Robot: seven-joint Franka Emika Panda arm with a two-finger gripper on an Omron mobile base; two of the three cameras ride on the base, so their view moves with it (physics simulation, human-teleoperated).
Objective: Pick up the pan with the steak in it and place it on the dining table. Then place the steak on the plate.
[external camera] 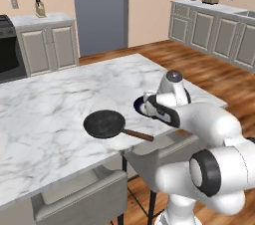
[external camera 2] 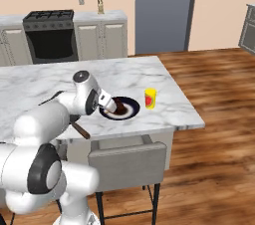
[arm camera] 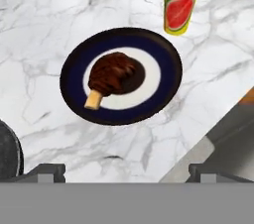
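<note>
The steak (arm camera: 113,74), reddish-brown with a pale bone end, lies in the middle of the plate (arm camera: 74,69), a white plate with a dark blue rim. My gripper (arm camera: 126,173) hovers just above it, open, with nothing between its fingertips (arm camera: 47,171). In the right base view the gripper (external camera 2: 110,104) hangs over the left side of the plate (external camera 2: 132,103). The dark pan (external camera: 104,124) rests empty on the dining table (external camera: 60,94), its wooden handle pointing right, toward the plate (external camera: 138,103). Its rim (arm camera: 7,153) shows at the left edge of the hand view.
A yellow cup (external camera 2: 150,98) with a watermelon print (arm camera: 181,2) stands just right of the plate. Grey chairs (external camera 2: 127,162) are tucked under the table's near edge. A stove (external camera 2: 50,35) and cabinets line the far wall.
</note>
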